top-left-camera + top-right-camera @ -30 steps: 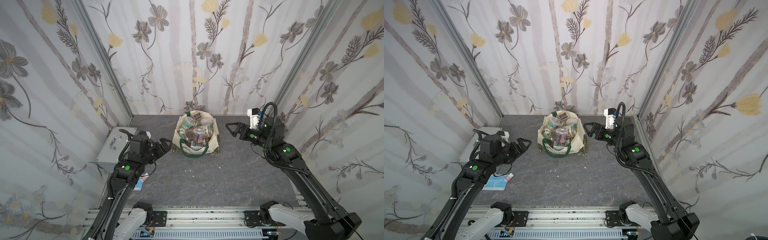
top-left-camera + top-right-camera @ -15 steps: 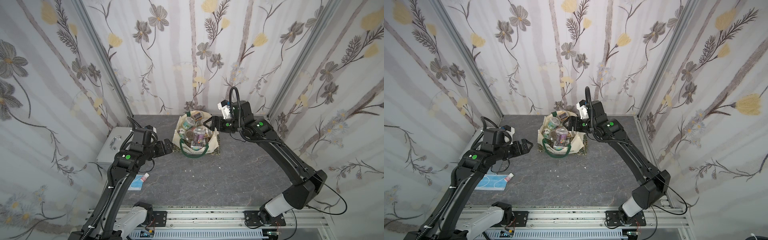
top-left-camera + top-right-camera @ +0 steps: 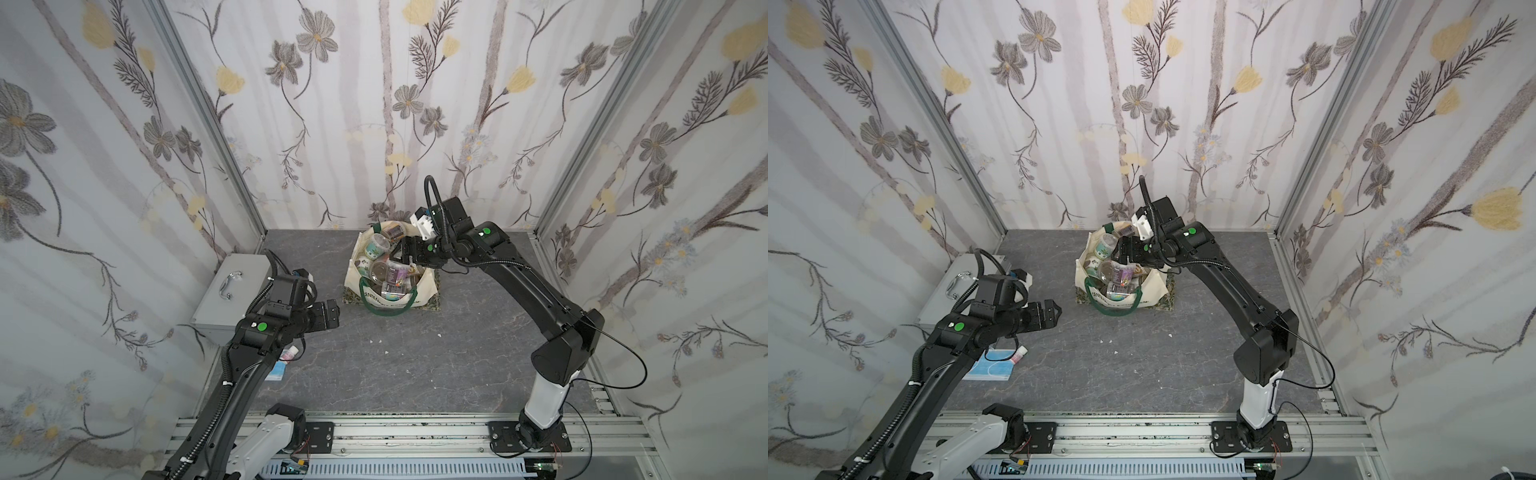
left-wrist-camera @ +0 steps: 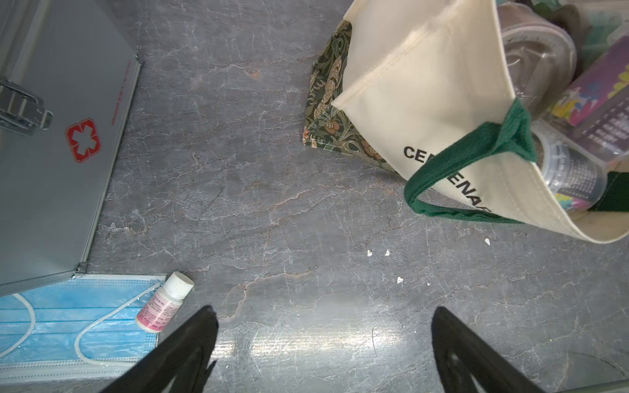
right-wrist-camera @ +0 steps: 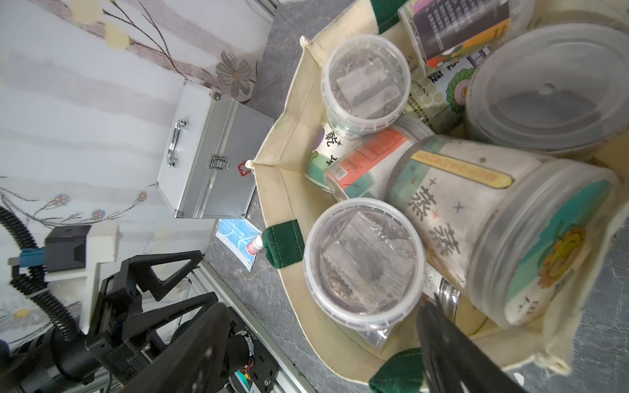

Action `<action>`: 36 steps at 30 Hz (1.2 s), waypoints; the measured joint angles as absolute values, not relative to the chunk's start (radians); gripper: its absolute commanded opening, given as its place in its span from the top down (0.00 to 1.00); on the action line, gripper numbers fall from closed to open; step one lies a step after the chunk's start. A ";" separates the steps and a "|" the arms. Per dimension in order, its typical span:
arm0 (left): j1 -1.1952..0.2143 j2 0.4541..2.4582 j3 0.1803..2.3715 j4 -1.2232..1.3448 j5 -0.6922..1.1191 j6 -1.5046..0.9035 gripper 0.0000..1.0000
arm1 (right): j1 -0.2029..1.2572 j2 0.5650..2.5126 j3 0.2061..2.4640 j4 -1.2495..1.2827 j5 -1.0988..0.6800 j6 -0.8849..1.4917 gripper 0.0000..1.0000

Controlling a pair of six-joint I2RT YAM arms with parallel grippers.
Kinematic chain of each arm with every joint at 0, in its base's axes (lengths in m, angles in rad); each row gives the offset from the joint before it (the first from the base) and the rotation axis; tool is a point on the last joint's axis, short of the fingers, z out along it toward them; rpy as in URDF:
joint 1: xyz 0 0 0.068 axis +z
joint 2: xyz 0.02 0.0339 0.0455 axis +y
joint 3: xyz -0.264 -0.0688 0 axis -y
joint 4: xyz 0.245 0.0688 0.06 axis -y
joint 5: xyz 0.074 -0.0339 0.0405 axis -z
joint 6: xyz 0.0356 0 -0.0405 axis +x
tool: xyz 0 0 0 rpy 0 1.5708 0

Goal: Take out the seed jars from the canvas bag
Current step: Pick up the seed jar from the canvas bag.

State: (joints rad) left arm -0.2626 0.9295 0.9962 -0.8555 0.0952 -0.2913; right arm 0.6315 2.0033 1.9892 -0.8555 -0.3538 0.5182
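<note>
The right arm (image 3: 519,282) reaches over the canvas bag (image 4: 425,102), which stands far centre on the grey tabletop (image 4: 272,204). The right gripper (image 5: 323,313) dips at the bag's mouth, jaws spread either side of a clear-lidded jar (image 5: 364,262), seemingly not touching it. The left gripper (image 4: 323,313) hovers near left, jaws wide and empty, beside a silver first-aid case (image 4: 51,170), blue face mask (image 4: 68,323) and small white bottle (image 4: 163,303). The bag is crowded with seed jars (image 5: 366,81).

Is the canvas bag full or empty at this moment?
Full: the seed jars fill the canvas bag up to its open rim, some upright, some lying on their sides.
</note>
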 measured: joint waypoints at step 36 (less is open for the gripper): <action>-0.242 0.965 0.912 -0.759 0.136 -0.315 0.00 | 0.644 2.183 2.096 -0.918 -0.339 0.531 0.20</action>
State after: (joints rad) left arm -0.2420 0.9646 0.9115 -0.7586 0.1356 -0.3145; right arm 0.6441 2.1834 2.0964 -0.9180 -0.3389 0.5308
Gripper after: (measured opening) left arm 0.997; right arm 0.823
